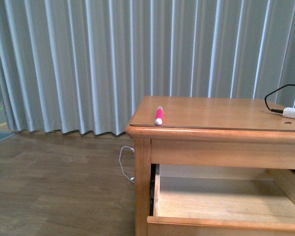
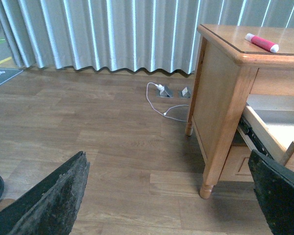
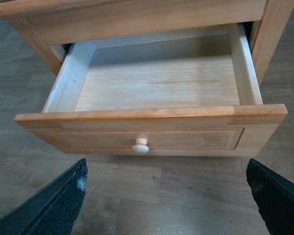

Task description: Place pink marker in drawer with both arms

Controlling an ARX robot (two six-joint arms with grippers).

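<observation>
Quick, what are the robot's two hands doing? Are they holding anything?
Left hand: open, holding nothing.
Right hand: open, holding nothing, in front of the open drawer.

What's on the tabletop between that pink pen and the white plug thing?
Only bare tabletop between pink marker and white adapter, apart from its black cable, in the front view.

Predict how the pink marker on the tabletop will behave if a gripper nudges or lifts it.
Probably rolls: the pink marker is a slim round tube lying near the table edge. Likely stiff and light, being short and thin.
</observation>
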